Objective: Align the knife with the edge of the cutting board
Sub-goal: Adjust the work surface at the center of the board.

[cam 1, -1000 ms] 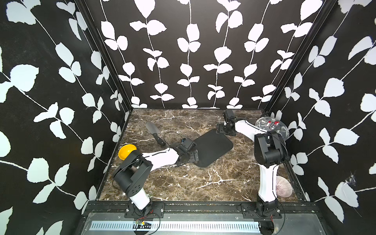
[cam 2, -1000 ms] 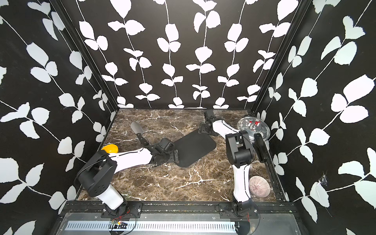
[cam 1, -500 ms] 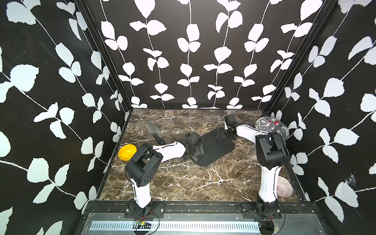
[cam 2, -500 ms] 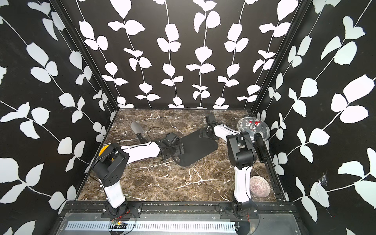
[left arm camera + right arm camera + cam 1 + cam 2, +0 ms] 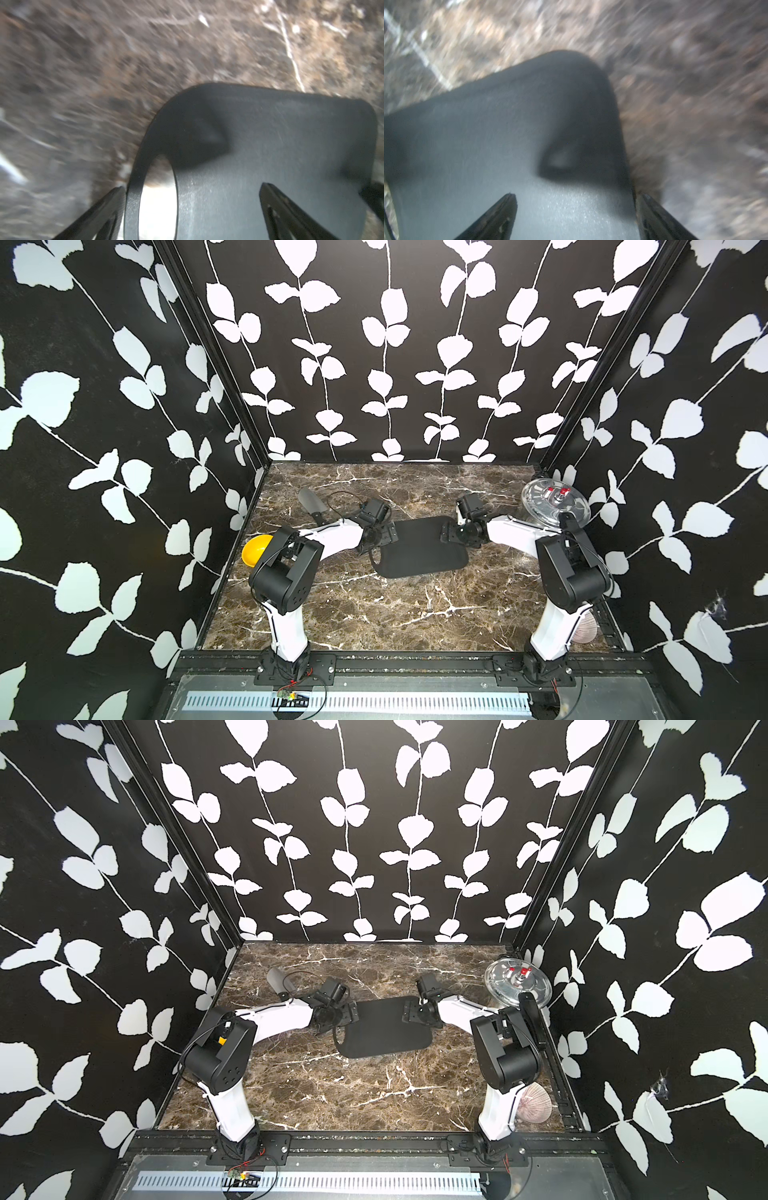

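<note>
**Top and wrist views.** The board [image 5: 419, 549], a flat matte black rectangle with rounded corners, lay at the centre of the marble table [image 5: 374, 614] in both top views, its long side running roughly left to right across the frame. Its oval cut-out [image 5: 338, 1036] was at the left end, with marble showing through.

The knife [image 5: 312, 502] lay in the upper left of the table, well apart from the board. Its grey blade pointed toward the back wall and its dark handle toward the lower right.

The left gripper [image 5: 388, 533] was at the upper-left corner of the board. In the left wrist view its jaws stood wide apart: one finger [image 5: 110, 209] was outside the board's edge beside the cut-out and the other [image 5: 278, 207] was over the board's face.

The right gripper [image 5: 445, 533] was at the upper-right corner, jaws likewise apart. One finger [image 5: 500, 214] was over the board and the other [image 5: 652, 214] was just off its edge.

Both wrist views were blurred. Neither gripper held anything.

A yellow bowl [image 5: 254, 551] sat at the left edge, a glass lid [image 5: 555, 506] at the upper right, and a shell [image 5: 536, 1104] at the lower right.
</note>
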You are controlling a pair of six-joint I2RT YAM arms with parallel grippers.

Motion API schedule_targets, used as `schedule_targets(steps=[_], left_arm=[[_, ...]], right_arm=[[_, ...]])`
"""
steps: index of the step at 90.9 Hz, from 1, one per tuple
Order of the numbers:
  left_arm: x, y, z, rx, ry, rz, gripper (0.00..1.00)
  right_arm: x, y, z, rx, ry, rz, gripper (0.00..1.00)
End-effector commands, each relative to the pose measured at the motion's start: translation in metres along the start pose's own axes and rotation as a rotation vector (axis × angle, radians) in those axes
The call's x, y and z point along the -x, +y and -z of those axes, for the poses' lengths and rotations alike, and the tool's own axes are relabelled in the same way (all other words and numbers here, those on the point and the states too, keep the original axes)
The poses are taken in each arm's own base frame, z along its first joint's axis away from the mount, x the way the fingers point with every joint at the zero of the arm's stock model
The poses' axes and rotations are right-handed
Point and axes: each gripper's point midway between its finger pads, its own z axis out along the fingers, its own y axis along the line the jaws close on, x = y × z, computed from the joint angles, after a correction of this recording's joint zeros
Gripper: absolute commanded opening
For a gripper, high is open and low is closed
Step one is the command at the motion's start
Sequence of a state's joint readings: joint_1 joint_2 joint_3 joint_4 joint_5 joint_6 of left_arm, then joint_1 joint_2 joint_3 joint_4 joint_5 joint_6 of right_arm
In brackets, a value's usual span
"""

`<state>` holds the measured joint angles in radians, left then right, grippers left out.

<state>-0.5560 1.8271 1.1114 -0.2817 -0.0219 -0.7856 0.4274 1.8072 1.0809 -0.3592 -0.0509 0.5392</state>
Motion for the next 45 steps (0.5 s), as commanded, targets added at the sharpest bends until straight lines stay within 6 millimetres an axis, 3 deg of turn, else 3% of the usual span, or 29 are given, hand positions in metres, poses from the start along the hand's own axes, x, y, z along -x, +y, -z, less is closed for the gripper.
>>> schedule_targets(steps=[1, 24, 45], left_arm=[[-0.015, 0.018, -0.004, 0.048, 0.063, -0.067, 0.99], [-0.017, 0.044, 0.004, 0.11, 0.063, -0.086, 0.99], [-0.017, 0.055, 0.012, 0.145, 0.05, -0.1, 0.99]], right_arm=[[-0.037, 0.015, -0.008, 0.026, 0.087, -0.031, 0.91], [-0.056, 0.035, -0.014, 0.038, 0.105, -0.038, 0.91], [-0.056, 0.044, -0.012, 0.031, 0.083, -0.066, 0.91]])
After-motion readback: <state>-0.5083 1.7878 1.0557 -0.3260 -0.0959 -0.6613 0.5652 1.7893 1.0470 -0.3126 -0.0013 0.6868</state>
